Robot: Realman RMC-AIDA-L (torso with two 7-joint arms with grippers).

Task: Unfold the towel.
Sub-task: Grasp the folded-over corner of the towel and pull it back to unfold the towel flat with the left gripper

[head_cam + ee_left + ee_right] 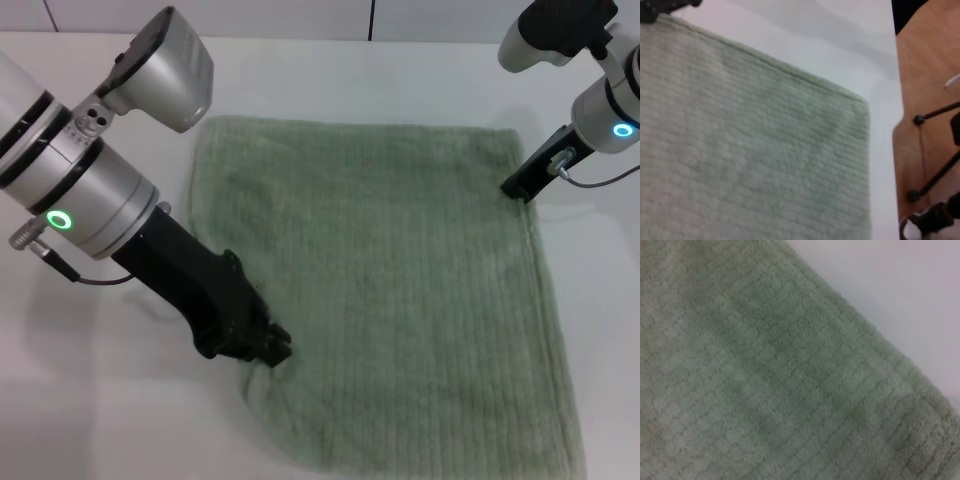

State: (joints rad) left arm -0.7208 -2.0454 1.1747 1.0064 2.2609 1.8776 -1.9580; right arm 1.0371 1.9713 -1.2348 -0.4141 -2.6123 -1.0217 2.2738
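The sage-green towel point(400, 290) lies spread nearly flat on the white table point(100, 410), with ribbed lines running along it. My left gripper point(272, 352) is at the towel's near left edge, shut on the cloth, which puckers just below the fingers. My right gripper point(518, 189) is low at the towel's far right corner, touching its edge. The left wrist view shows the towel point(750, 150) with its hemmed edge and a rounded corner, and the right gripper point(665, 7) far off. The right wrist view is filled by the towel point(765, 365) and its edge.
Bare white table surrounds the towel on the left and far sides. In the left wrist view the table's edge gives way to a wooden floor point(925, 60) with black stand legs point(935, 117).
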